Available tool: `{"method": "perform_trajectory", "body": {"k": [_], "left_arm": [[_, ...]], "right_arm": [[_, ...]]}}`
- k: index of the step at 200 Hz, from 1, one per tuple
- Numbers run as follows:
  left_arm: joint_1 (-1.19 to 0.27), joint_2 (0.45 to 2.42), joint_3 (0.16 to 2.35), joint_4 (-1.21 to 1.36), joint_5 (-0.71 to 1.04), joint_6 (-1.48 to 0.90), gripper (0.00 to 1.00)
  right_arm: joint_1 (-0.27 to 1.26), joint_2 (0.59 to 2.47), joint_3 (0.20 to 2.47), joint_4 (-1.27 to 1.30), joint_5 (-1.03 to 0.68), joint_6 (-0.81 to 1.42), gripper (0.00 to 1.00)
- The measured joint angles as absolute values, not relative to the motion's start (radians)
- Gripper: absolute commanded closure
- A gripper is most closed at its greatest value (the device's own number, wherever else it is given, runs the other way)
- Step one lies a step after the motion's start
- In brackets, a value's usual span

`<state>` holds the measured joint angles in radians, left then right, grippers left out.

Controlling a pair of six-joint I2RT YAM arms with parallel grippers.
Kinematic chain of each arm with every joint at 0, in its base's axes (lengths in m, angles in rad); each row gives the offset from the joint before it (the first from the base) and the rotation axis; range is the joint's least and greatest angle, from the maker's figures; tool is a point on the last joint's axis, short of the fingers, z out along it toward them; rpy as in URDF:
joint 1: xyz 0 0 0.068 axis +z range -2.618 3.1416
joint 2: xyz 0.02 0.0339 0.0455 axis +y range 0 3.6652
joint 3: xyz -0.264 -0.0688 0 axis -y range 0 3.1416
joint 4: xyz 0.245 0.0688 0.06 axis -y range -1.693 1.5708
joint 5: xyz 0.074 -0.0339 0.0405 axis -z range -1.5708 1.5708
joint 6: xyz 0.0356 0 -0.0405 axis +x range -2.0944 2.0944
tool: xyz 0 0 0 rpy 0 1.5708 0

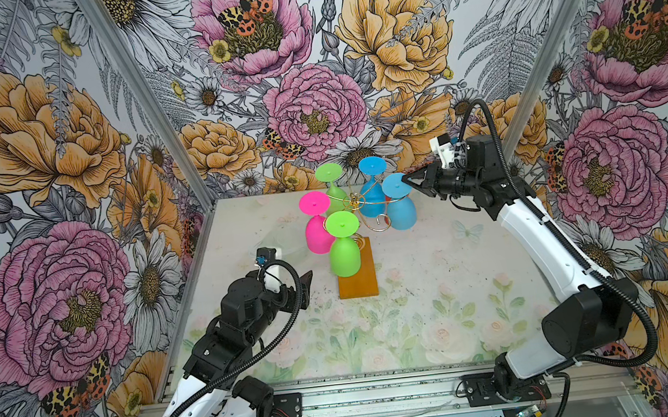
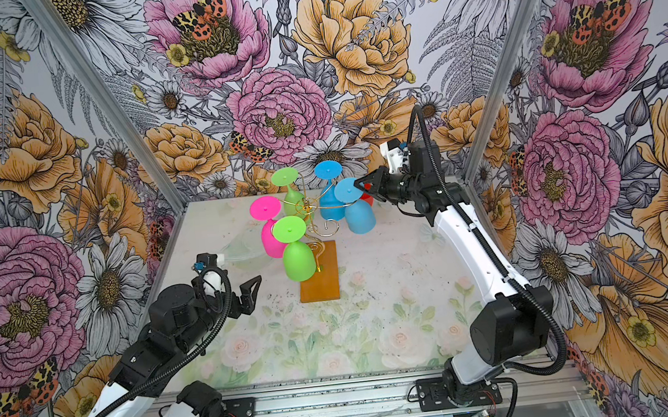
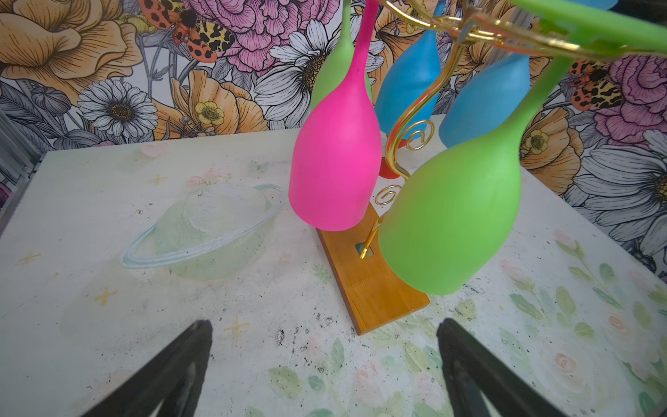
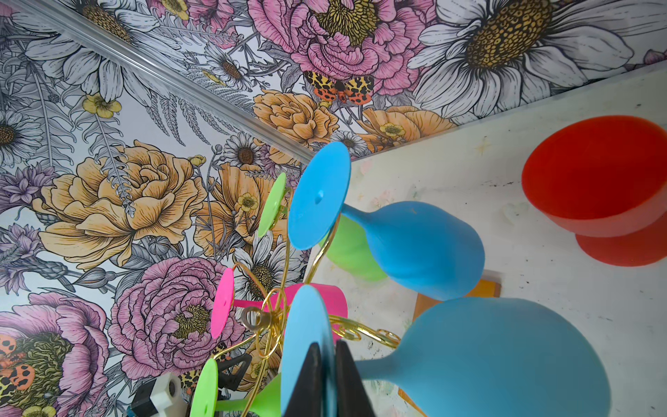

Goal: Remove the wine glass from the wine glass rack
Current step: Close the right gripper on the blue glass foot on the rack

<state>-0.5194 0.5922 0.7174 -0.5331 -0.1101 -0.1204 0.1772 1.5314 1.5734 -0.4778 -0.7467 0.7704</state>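
Note:
The wine glass rack, a gold wire tree on an amber base, stands mid-table with several coloured glasses hanging bowl-down. My right gripper reaches in from the right and is shut on the flat foot of the light-blue wine glass, which hangs on the rack's right arm. In the right wrist view the two black fingers pinch that blue foot disc edge-on. My left gripper hovers left of the base, open and holding nothing.
A pink glass, two green glasses and a second blue glass crowd the rack. A red cup stands on the table behind the rack. A faint ringed planet is printed on the table left of the base.

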Motion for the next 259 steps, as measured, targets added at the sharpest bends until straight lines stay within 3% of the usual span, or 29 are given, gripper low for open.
{"method": "perform_trajectory", "body": {"k": [72, 259], "left_arm": [[-0.519, 0.589, 0.712, -0.529, -0.110, -0.121, 0.01], [-0.514, 0.576, 0.712, -0.526, -0.110, -0.121, 0.01]], "right_arm": [[0.177, 1.507, 1.549, -0.443, -0.767, 0.796, 1.00], [0.177, 1.447, 1.508, -0.406, -0.803, 0.824, 1.00]]}}
